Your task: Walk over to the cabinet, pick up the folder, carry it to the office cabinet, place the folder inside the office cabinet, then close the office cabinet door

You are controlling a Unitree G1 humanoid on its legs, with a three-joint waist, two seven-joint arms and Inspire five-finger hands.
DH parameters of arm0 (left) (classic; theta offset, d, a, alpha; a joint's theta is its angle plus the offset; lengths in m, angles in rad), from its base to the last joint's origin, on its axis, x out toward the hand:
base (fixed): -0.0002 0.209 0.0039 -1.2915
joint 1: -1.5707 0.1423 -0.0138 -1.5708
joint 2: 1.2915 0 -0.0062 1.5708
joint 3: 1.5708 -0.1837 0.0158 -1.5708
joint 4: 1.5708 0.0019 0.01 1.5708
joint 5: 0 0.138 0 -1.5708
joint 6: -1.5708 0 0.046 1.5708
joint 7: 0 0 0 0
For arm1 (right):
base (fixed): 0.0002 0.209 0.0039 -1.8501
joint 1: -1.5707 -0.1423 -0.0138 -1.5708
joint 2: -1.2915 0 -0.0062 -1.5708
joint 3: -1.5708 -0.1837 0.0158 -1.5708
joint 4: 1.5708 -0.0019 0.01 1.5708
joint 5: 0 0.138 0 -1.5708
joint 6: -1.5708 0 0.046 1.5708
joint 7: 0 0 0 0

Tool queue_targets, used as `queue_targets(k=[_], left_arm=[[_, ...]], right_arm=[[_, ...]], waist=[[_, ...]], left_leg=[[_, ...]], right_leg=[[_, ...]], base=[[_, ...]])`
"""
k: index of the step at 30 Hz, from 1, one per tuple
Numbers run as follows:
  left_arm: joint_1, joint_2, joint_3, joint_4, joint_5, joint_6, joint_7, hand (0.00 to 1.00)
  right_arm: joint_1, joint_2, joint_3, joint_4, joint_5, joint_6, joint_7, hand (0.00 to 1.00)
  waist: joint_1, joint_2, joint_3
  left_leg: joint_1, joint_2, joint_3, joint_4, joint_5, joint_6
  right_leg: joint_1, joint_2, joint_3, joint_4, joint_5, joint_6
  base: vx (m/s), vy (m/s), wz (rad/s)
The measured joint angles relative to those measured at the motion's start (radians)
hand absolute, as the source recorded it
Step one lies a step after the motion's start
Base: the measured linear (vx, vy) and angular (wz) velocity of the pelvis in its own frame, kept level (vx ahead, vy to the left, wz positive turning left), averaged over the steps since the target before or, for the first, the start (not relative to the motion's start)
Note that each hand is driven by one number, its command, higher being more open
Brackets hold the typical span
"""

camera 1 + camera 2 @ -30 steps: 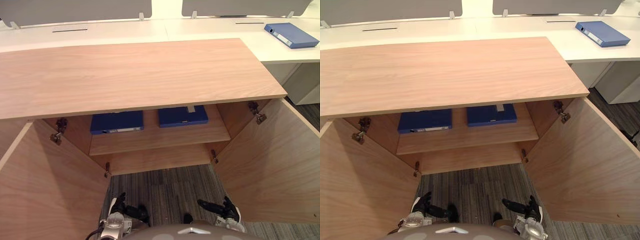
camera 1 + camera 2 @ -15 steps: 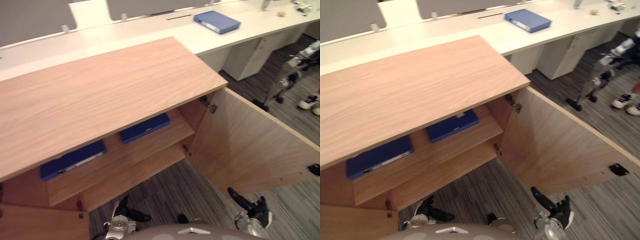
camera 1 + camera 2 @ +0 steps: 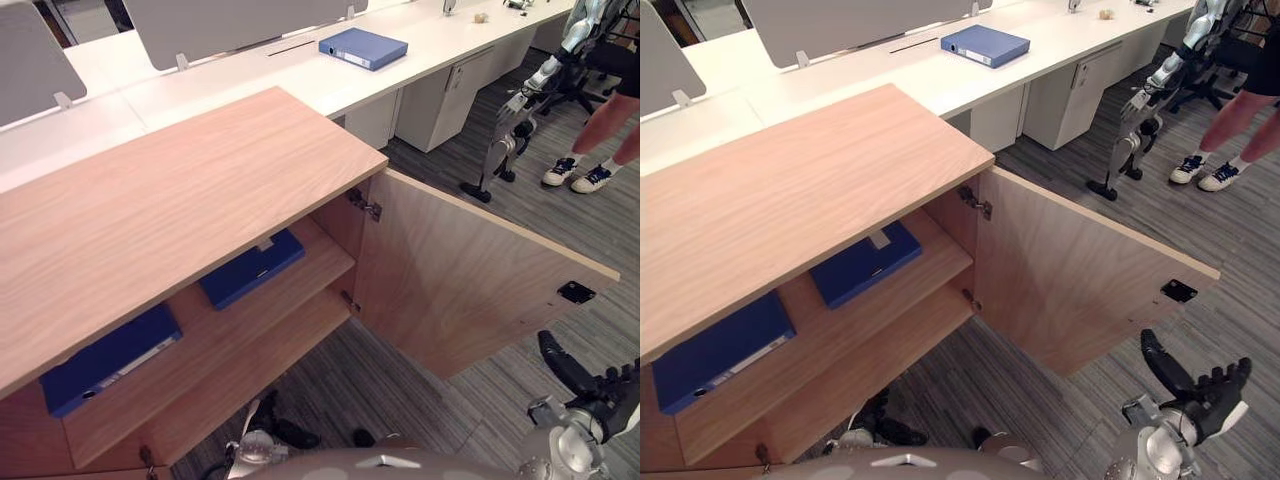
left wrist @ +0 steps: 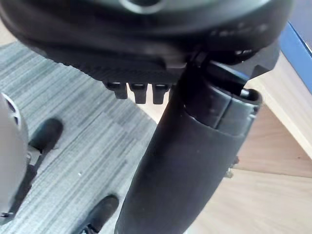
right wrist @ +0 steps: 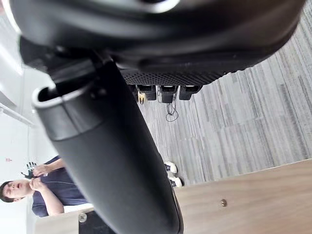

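Note:
A blue folder (image 3: 363,47) lies flat on the white desk (image 3: 250,80) behind the wooden cabinet (image 3: 170,190). Two more blue folders, one (image 3: 252,268) and the other (image 3: 105,358), lie on the cabinet's upper shelf. The cabinet's right door (image 3: 470,280) stands wide open. My right hand (image 3: 1196,390) is raised beside that door's outer edge, fingers relaxed and empty. My left hand (image 3: 272,425) hangs low in front of the cabinet's open middle, over the carpet, holding nothing. Its straight thumb (image 4: 190,161) shows in the left wrist view.
Grey partition screens (image 3: 230,18) stand at the back of the desk, with white drawer units (image 3: 445,95) under it. Another robot (image 3: 515,115) and a person's legs (image 3: 600,135) stand on the carpet to the far right. A person (image 5: 48,195) shows in the right wrist view.
The camera has swung to the right, so the cabinet sits further left and the far floor has come into view. My right hand has risen a lot.

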Motion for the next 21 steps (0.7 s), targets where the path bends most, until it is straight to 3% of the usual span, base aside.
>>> queue_targets(k=[5,13,21], left_arm=[[-0.023,0.005,-0.081,-0.008,0.000,-0.008,-0.017,1.00],[-0.017,0.007,-0.115,-0.004,0.001,-0.019,-0.029,1.00],[-0.001,0.008,-0.125,0.004,0.019,-0.020,-0.039,1.00]], right_arm=[[-0.025,-0.049,-0.001,-0.034,-0.003,0.000,0.038,1.00],[-0.062,-0.117,0.013,0.014,-0.039,0.010,0.141,1.00],[-0.083,-0.148,0.069,0.100,-0.054,0.023,0.164,1.00]], waist=[[-0.008,-0.004,0.001],[-0.011,-0.011,0.005],[-0.015,-0.004,0.003]], left_leg=[[-0.025,-0.007,-0.004,0.000,0.011,0.014],[-0.035,-0.009,-0.010,0.001,0.010,0.015],[-0.061,-0.014,-0.043,0.000,0.017,0.025]], right_leg=[[-0.021,-0.006,-0.002,0.005,0.002,0.003],[-0.026,-0.010,-0.004,0.004,0.002,0.004],[-0.037,-0.022,-0.032,0.004,0.002,0.004]], base=[[-0.01,-0.071,0.02],[0.00,-0.060,0.03],[-0.03,-0.074,0.11]])
